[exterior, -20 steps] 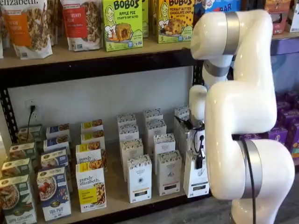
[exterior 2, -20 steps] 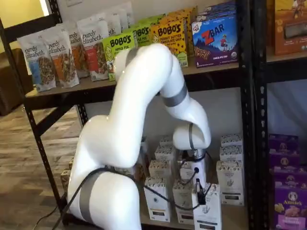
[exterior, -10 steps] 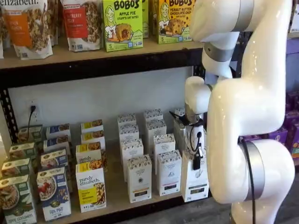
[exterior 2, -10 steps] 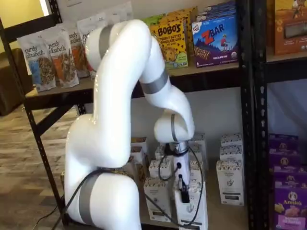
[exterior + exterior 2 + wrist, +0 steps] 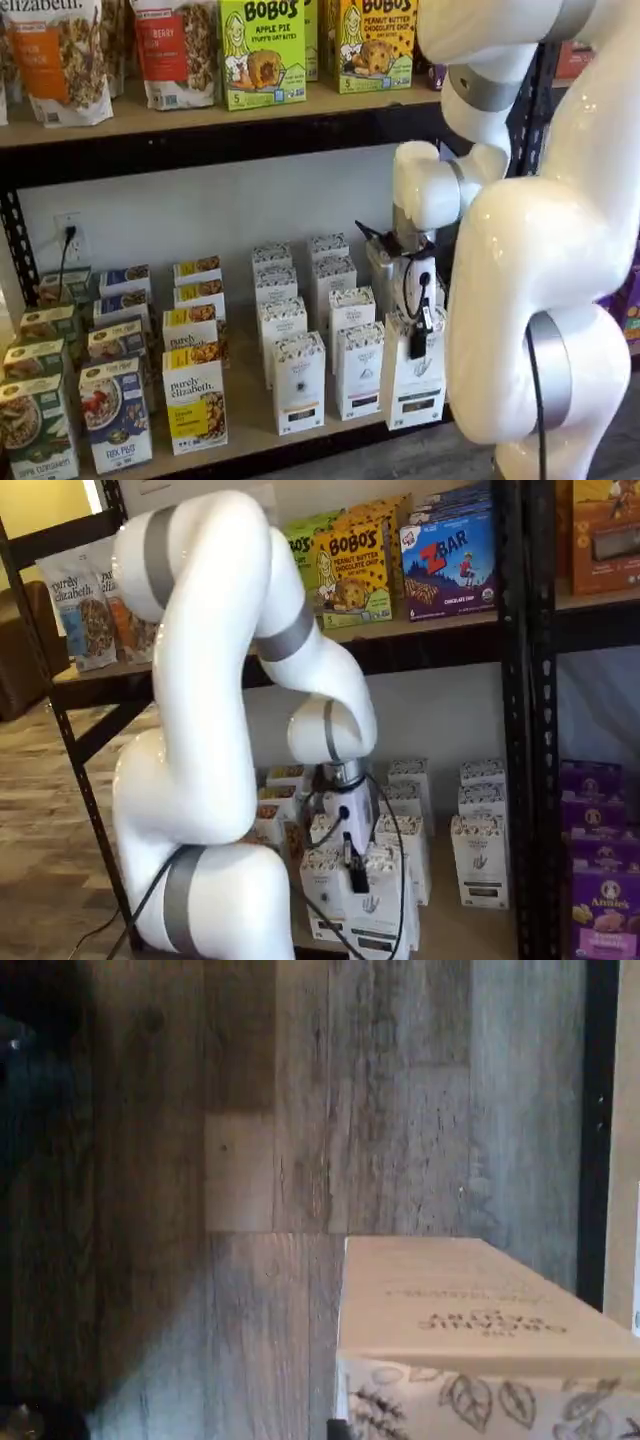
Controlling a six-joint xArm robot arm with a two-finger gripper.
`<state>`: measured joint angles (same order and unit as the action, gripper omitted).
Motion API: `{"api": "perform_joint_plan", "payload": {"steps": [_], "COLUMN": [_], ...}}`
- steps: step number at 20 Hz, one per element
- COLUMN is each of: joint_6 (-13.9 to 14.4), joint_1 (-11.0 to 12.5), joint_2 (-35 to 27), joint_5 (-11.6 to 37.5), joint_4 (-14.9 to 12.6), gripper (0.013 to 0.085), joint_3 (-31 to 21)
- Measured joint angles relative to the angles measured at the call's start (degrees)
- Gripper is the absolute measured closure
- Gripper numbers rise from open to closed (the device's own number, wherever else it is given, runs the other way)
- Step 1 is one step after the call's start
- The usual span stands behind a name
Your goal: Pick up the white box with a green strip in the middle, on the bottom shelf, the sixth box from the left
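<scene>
Under the white-bodied two-finger gripper, in both shelf views: tall narrow white carton w/ speckled dark top band and dark greenish strip low on its front, standing upright, long axis vertical, top end up into the fingers. Fingers pinched tight on that white box from above; black fingertip visible over its upper front. Carton sits directly below the jaws, no offset seen. Appears pulled fwd of its row, toward the front lip of the light-tan wooden bottom shelf w/ black metal rail; can't tell whether base still touches the board. In wrist view, carton top face and leaf-print band over grey wood-plank floor, so prob. already out past the shelf edge. Judgement: next move turns on keeping that vertical axis straight while drawing clear of neighbours.

Shelf contents: more white speckled-top cartons in rows just beside and behind; white-and-yellow granola boxes and blue-and-green cereal boxes further along. Upper shelf: green and yellow oat-bar boxes.
</scene>
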<state>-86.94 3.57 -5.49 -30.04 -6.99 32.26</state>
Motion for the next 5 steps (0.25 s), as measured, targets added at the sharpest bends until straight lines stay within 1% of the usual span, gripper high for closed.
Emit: {"api": "perform_joint_plan", "payload": {"steps": [2, 5], "joint_6": [0.6, 0.1], "joint_1": [-1.0, -2.1], "joint_2": [3.2, 7.0], "joint_5": [-1.1, -3.2], "joint_4": [0.4, 2.1], "gripper": [0.049, 0.049], "joint_3": [-1.7, -3.2]}}
